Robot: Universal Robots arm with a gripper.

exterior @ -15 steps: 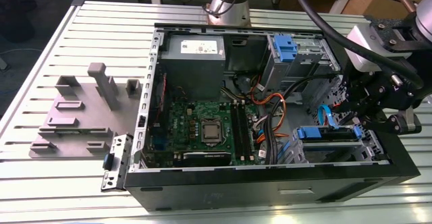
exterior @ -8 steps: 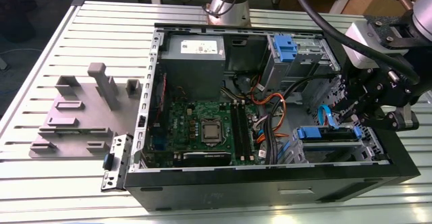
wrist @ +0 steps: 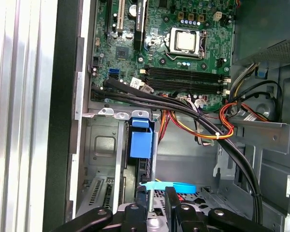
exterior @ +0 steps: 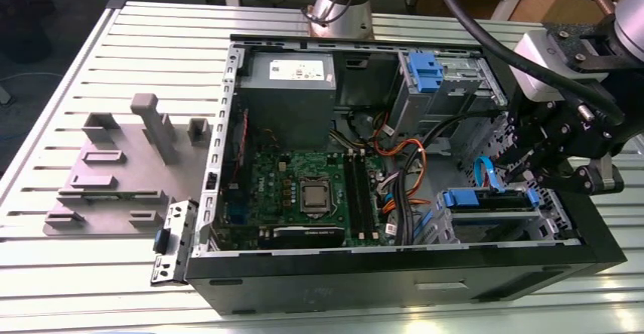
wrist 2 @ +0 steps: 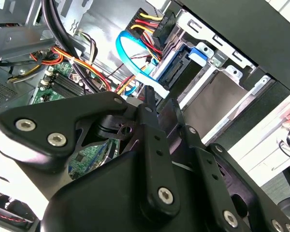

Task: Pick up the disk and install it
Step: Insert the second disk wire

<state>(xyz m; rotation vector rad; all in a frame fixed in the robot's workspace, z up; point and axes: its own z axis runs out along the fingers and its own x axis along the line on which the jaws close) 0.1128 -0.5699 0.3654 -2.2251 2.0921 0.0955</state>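
Observation:
The disk [exterior: 475, 199] sits in the drive cage at the front corner of the open computer case [exterior: 403, 274], on the exterior view's right, its blue carrier bracket facing the motherboard. My gripper [exterior: 532, 171] hangs just over the case wall beside that cage. In the first wrist view the blue bracket [wrist: 141, 141] lies just ahead of my gripper [wrist: 159, 202], whose fingers are close together with nothing between them. In the second wrist view my gripper [wrist 2: 153, 102] points at the bracket [wrist 2: 199, 51] and a light blue cable [wrist 2: 135, 63] that loops in front of it.
Bundles of black, orange and blue cables [exterior: 403, 183] run between the motherboard [exterior: 312, 191] and the cage. A second blue carrier [exterior: 423, 70] sits in the upper bay, next to the grey power supply [exterior: 286, 85]. A grey fixture plate [exterior: 121, 168] lies on the table at the exterior view's left.

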